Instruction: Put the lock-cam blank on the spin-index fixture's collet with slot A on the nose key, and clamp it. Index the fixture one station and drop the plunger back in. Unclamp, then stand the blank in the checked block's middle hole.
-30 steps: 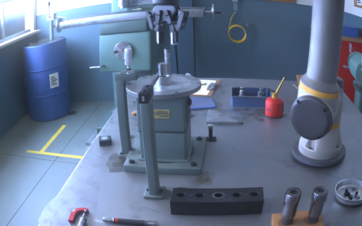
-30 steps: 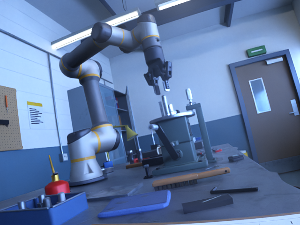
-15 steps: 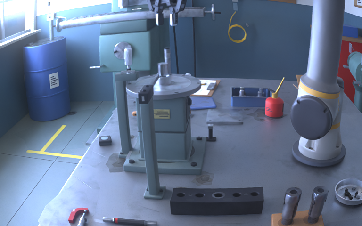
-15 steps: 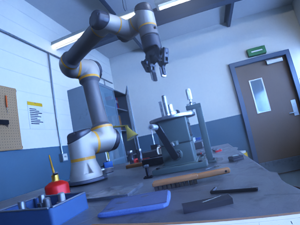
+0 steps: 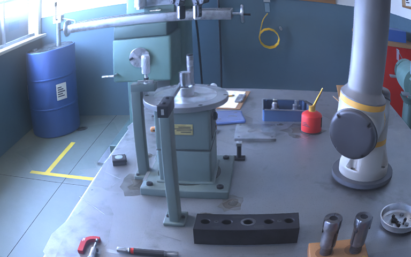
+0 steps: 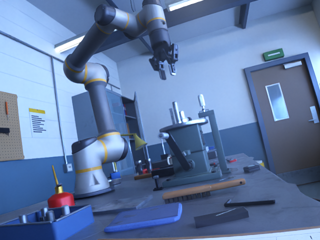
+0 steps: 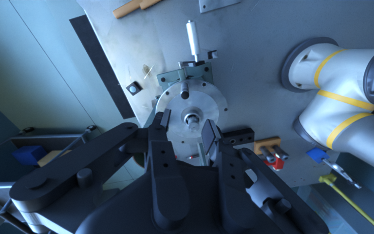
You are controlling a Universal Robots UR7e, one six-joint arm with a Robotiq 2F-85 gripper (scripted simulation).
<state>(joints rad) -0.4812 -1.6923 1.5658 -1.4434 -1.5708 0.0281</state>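
The checked block (image 7: pixel 237 136) is partly hidden behind my finger in the wrist camera; on the bench it is a black bar with several holes (image 5: pixel 246 227), in front of the fixture. The lock-cam blank (image 5: pixel 186 82) (image 7: pixel 192 121) stands upright on the collet at the centre of the spin-index fixture's round plate (image 5: pixel 185 97) (image 6: pixel 184 123). High above it hangs my gripper (image 5: pixel 189 12) (image 6: pixel 166 71) (image 7: pixel 187 124), open and empty. The plunger (image 5: pixel 145 65) (image 7: pixel 193 38), with a white handle, sits on its post beside the plate. The clamp lever (image 6: pixel 178 150) slants down the fixture's side.
A blue tray (image 5: pixel 282 109) and a red oil can (image 5: pixel 311 120) stand behind the fixture. Two spare collets (image 5: pixel 345 232) sit in a wooden holder. A small dish (image 5: pixel 396 217), a wire brush (image 6: pixel 204 190), a hex key (image 6: pixel 248 202) and a micrometer (image 5: pixel 89 244) lie around. My arm's base (image 5: pixel 360 142) stands on the right.
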